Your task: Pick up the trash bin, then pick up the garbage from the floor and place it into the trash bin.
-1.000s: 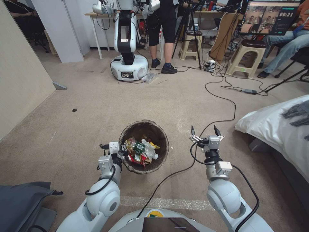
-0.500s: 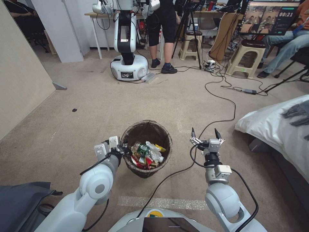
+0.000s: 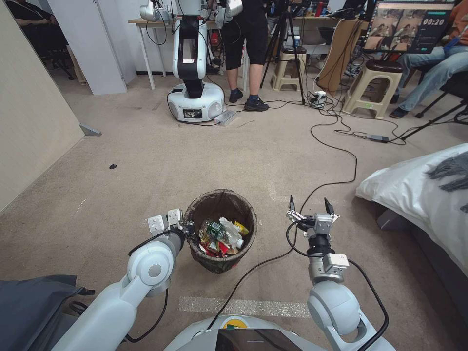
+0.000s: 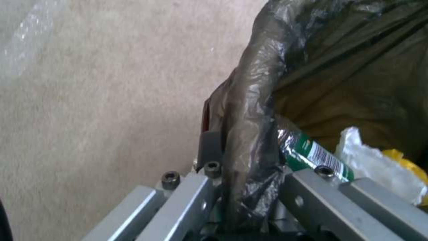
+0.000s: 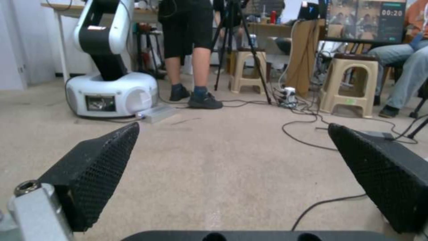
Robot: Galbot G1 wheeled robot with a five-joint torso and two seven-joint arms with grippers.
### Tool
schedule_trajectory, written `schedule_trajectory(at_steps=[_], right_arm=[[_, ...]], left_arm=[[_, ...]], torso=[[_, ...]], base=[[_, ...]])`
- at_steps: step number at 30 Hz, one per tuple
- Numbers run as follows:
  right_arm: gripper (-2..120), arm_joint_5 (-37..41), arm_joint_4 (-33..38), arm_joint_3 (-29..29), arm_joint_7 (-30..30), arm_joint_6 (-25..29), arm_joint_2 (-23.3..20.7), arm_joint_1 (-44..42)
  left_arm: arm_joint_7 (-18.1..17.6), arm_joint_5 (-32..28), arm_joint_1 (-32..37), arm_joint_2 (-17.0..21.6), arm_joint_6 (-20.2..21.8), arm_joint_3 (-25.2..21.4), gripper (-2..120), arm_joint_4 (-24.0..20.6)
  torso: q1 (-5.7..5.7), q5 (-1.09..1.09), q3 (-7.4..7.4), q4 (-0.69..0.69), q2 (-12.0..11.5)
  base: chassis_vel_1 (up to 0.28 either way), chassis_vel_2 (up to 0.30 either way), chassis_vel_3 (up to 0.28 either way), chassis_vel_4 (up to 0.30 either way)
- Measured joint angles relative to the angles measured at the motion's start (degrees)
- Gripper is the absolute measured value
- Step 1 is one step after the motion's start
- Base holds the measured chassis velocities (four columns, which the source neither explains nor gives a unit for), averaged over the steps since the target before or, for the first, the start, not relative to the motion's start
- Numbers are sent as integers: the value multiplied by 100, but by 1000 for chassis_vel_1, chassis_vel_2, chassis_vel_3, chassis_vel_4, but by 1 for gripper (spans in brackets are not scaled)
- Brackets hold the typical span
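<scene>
A: Where is the small round bin with the dark plastic bag (image 3: 222, 234)?
B: Held above the beige carpet floor (image 3: 146, 161), litter inside; the left tool (image 3: 187, 229) is clamped on its rim.
A: The right tool (image 3: 309, 207)?
B: Fingers apart, beside the bin.

This is a robot testing room with a carpet floor (image 3: 234, 146). Far ahead of the right gripper (image 3: 307, 205) stand another robot (image 3: 195, 73), stools (image 3: 373, 87), a screen (image 3: 407, 27) and cables (image 3: 336, 141). A bed (image 3: 424, 195) sits beside that gripper.
</scene>
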Motion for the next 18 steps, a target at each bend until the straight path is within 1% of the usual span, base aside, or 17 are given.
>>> schedule_trajectory(at_steps=[5, 6, 9, 18], right_arm=[[100, 13, -47, -81, 9, 1, -52, 90], [100, 13, -47, -81, 9, 1, -52, 90], [100, 25, -63, -125, 16, 1, -75, 128], [100, 36, -76, -171, 29, 12, -106, 158]], left_arm=[[30, 55, -7, -149, 5, -4, 0, 306], [30, 55, -7, -149, 5, -4, 0, 306], [60, 90, -43, -244, 9, 13, 0, 538], [120, 103, -79, -408, 25, 60, 0, 877]], torso=[[0, 0, 0, 0, 0], [0, 0, 0, 0, 0], [0, 0, 0, -1, 0], [0, 0, 0, -1, 0]], base=[[0, 0, 0, 0], [0, 0, 0, 0], [0, 0, 0, 0], [0, 0, 0, 0]])
